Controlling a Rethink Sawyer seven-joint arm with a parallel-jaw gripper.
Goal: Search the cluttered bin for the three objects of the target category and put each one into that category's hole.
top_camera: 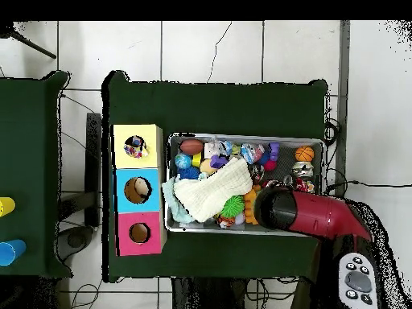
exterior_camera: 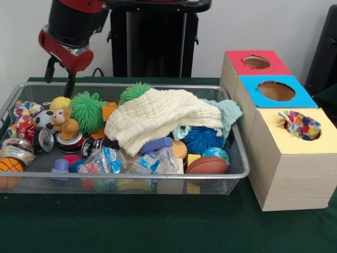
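Note:
The silver wire-mesh bin (exterior_camera: 131, 179) lies across the green table, full of toys; it also shows in the overhead view (top_camera: 241, 138). One polka-dot cloth (exterior_camera: 301, 125) sits in the round hole of the yellow-topped box (exterior_camera: 292, 174), partly sticking out; it also shows in the overhead view (top_camera: 134, 146). A second polka-dot cloth (exterior_camera: 24, 112) lies at the bin's far left end. No third one shows. My gripper (exterior_camera: 60, 79) hangs open and empty above the bin's back left corner, just behind that cloth. In the overhead view the red arm (top_camera: 314, 213) hides it.
A cream waffle cloth (exterior_camera: 158, 118) covers the bin's middle, with a mint knitted cloth (exterior_camera: 226, 113) to its right. Green spiky balls (exterior_camera: 87, 109), a teddy (exterior_camera: 66, 122), cans and balls crowd the left. The blue-topped box (exterior_camera: 276, 92) and red-topped box (exterior_camera: 256, 62) stand behind the yellow one.

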